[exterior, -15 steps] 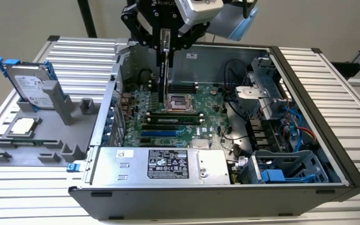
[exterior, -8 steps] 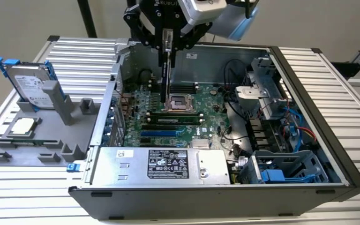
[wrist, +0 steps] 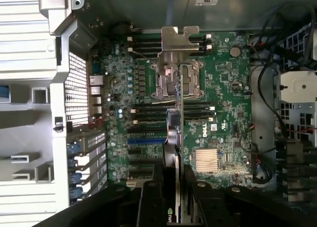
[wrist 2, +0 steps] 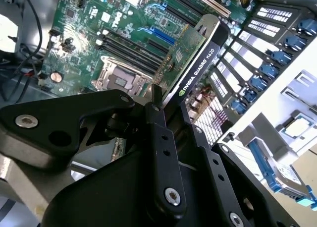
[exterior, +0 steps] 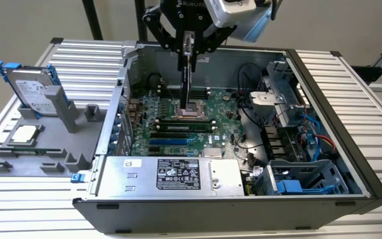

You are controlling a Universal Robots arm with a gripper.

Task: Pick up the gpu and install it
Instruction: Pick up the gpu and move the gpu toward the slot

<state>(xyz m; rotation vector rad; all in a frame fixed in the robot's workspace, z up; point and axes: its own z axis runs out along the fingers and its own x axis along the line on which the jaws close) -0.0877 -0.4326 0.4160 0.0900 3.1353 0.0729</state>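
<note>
End effector (wrist: 177,199) clamped on gpu (wrist: 181,103), edge-down, above motherboard (wrist: 228,88)

Robotics lab: opened computer case (exterior: 211,215)

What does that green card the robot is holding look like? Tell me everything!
The thin green circuit-board card is flat and rectangular, with tiny chips on its green face and black on the other side. A grey metal bracket caps one short end. It hangs edge-down, pinched in the jaws of the black robot gripper, over the green motherboard inside the open grey computer case. It is not yet in a slot.
</note>
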